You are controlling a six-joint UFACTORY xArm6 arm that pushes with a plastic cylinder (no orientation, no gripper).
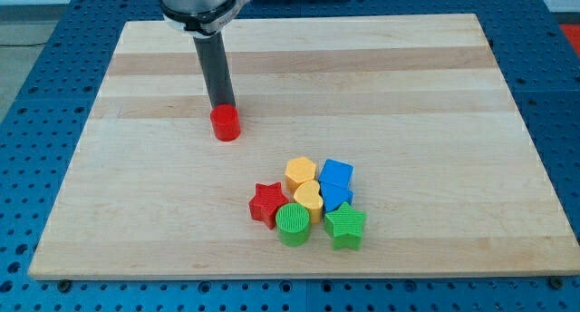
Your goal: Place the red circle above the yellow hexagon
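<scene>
Pushing the red circle (pixel 226 124) with my tip (pixel 221 109), which touches its far side; no hand fitted, nothing grasped. It sits left and far of the yellow hexagon (pixel 300 171) on the surface (pixel 408 94); next I judge a rightward push is needed

A pale wooden bench (pixel 435 85) carries eight blocks. The red circle (pixel 226 124) sits alone toward 10 o'clock. Toward 5 o'clock cluster the yellow hexagon (pixel 300 172), yellow heart (pixel 308 199), two blue blocks (pixel 336 175), red star (pixel 267 203), green circle (pixel 293 223) and green star (pixel 345 226).
</scene>
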